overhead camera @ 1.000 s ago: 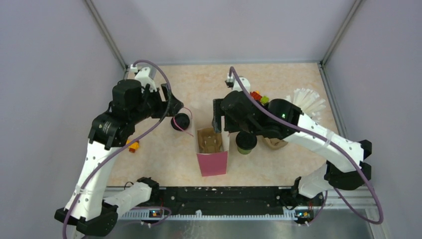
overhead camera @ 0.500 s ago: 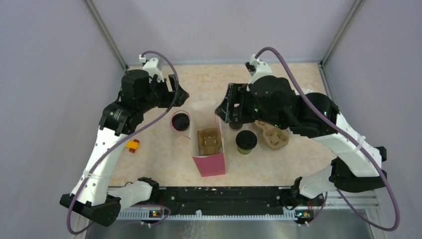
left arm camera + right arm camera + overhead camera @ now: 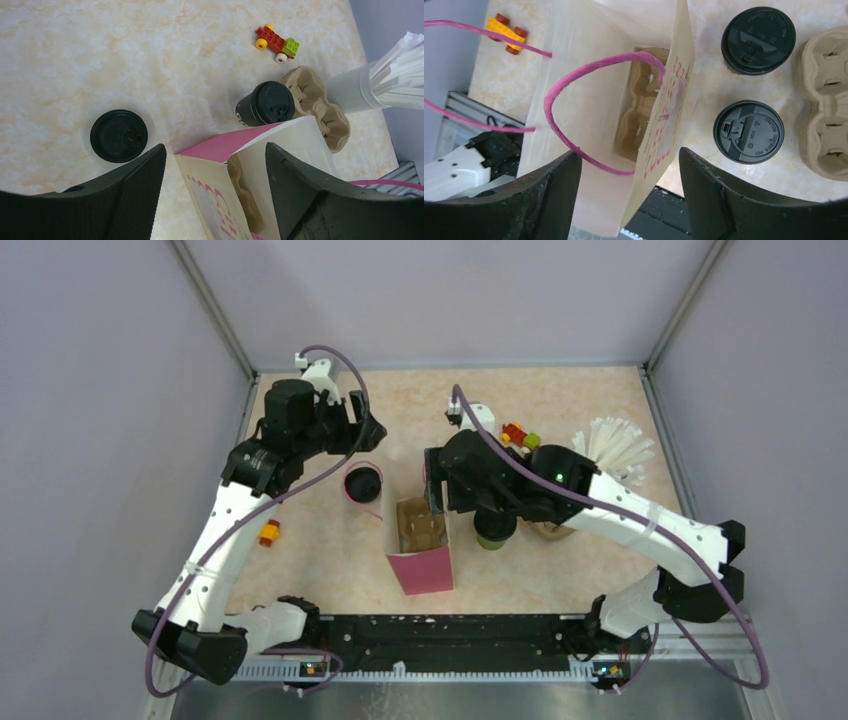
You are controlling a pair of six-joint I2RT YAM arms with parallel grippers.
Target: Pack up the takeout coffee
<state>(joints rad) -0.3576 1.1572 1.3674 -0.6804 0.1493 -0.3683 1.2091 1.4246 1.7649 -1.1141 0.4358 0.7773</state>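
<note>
One takeout coffee cup, black with a black lid, stands left of the open pink-and-cream paper bag. Another stands right of the bag, partly under my right arm. The left wrist view shows the lid of one and the other cup past the bag. The right wrist view shows two lidded cups right of the bag. My left gripper is open and empty above the left cup. My right gripper hangs open over the bag's right edge.
A brown pulp carrier sits inside the bag; another lies on the table by the right cup. A cup of white straws stands at the back right. A red-green toy and a yellow toy lie on the table.
My right arm lifted back from the bag, then came down over its right edge again. My left arm moved a little farther back and right. Cups and bag stayed put.
</note>
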